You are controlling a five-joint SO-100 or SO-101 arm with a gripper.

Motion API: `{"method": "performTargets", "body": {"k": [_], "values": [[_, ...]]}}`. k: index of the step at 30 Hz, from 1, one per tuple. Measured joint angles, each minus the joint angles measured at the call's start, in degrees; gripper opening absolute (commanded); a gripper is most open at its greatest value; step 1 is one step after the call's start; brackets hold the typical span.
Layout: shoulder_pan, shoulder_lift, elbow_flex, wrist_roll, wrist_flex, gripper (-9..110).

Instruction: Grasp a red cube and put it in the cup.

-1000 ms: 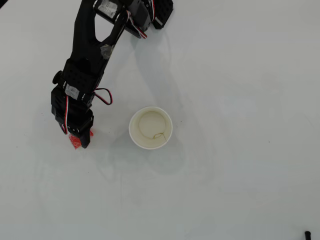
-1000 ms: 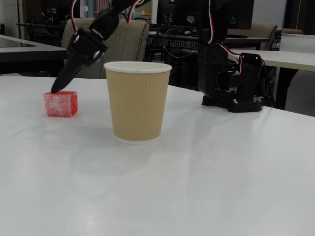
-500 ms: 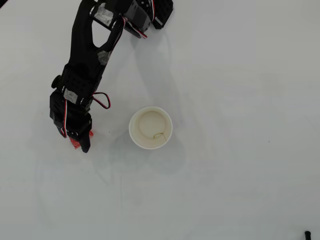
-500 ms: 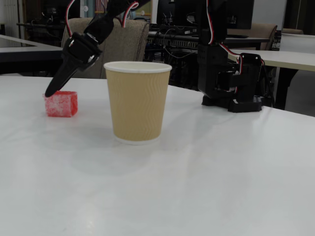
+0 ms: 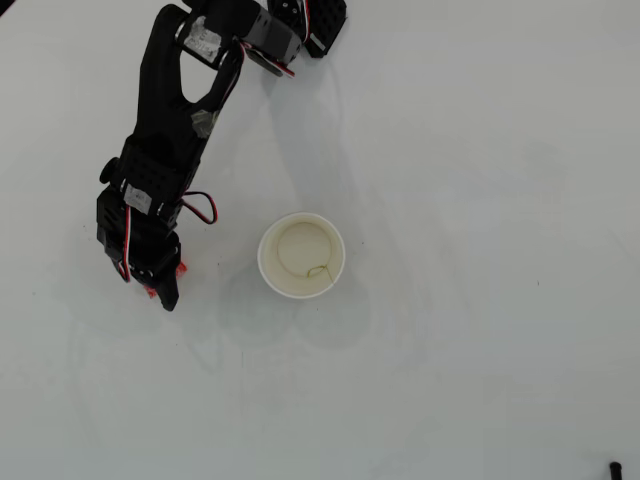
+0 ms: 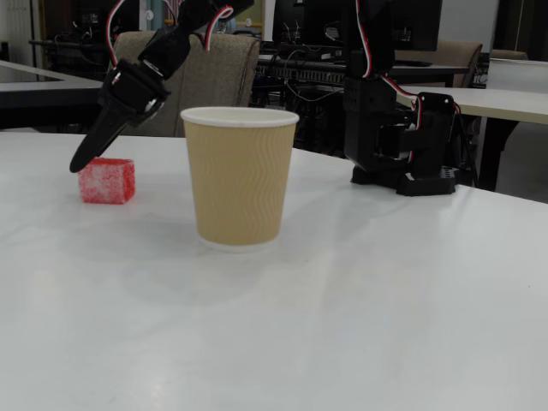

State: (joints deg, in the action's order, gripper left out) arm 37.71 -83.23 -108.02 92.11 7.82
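The red cube (image 6: pixel 107 181) sits on the white table, left of the cup in the fixed view. In the overhead view only red slivers of the cube (image 5: pixel 181 268) show beside the black fingers. My gripper (image 6: pixel 80 163) points down with its tip at the cube's upper left edge. In the overhead view the gripper (image 5: pixel 167 299) hangs over the cube, left of the cup. The fingers are part open and hold nothing. The cup (image 5: pixel 301 256) stands upright with a white rim and cream inside. Its tan ribbed side shows in the fixed view (image 6: pixel 240 175).
The arm's black base (image 6: pixel 402 145) stands behind and to the right of the cup in the fixed view. It is at the top edge in the overhead view (image 5: pixel 300 25). A small dark object (image 5: pixel 615 468) lies at the bottom right corner.
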Motion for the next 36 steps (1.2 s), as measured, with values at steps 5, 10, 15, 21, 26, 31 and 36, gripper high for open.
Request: {"method": "performTargets", "body": {"k": [5, 10, 15, 21, 26, 31, 36], "values": [[0.0, 0.0, 0.0, 0.0, 0.1, 29], [0.1, 0.0, 0.0, 0.1, 1.6, 29], [1.8, 0.0, 0.0, 0.1, 2.8, 29], [2.5, 0.0, 0.0, 0.1, 2.8, 29], [2.7, 0.0, 0.0, -0.2, 3.3, 29], [2.5, 0.0, 0.0, 0.5, 3.3, 29], [1.6, 0.0, 0.0, 0.5, 3.3, 29]]}}
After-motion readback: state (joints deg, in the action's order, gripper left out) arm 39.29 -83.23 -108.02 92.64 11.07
